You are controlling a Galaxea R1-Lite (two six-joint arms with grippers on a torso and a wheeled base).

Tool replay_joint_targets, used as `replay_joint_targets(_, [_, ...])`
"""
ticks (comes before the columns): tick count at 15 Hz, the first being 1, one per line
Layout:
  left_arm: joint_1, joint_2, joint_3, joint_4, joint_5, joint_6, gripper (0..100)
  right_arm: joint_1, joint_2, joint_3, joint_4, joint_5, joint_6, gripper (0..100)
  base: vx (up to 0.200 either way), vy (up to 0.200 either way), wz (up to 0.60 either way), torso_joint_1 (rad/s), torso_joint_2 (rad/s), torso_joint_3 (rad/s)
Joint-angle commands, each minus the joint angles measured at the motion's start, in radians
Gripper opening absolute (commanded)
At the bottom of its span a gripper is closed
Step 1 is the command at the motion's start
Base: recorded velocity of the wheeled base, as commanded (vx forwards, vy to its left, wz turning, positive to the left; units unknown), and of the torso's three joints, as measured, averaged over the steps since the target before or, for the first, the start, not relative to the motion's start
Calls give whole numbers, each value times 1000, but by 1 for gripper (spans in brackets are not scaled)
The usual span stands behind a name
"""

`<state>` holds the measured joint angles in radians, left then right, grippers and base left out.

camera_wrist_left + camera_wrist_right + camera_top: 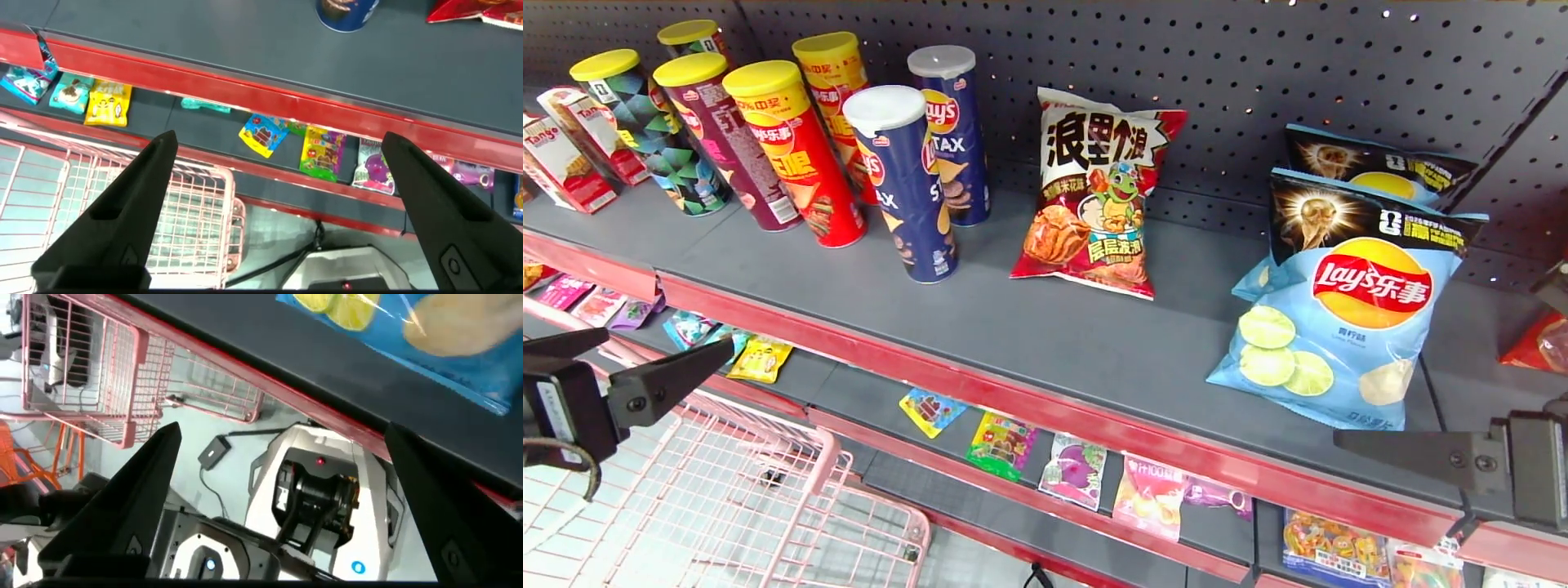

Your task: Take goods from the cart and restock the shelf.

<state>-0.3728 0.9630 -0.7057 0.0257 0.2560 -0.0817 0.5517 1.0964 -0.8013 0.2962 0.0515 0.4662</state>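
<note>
Left gripper (278, 220) hangs above the pink cart (727, 490), jaws spread wide, nothing between them. Right gripper (278, 506) sits out by the red front edge of the shelf (1054, 327), near the blue chip bag (1347, 327), jaws wide and empty too. Bare shelf shows between that bag and the red bag (1094, 196).

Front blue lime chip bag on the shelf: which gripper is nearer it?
Right. The right gripper sits just beside the blue bag at the shelf edge; the left gripper is far off, above the pink cart.
</note>
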Motion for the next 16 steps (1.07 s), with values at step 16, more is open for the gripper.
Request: replay_joint_targets(16, [0, 16, -8, -1, 0, 0, 100, -22, 198, -3, -61, -1, -3, 100, 0, 0, 0, 0, 0, 0])
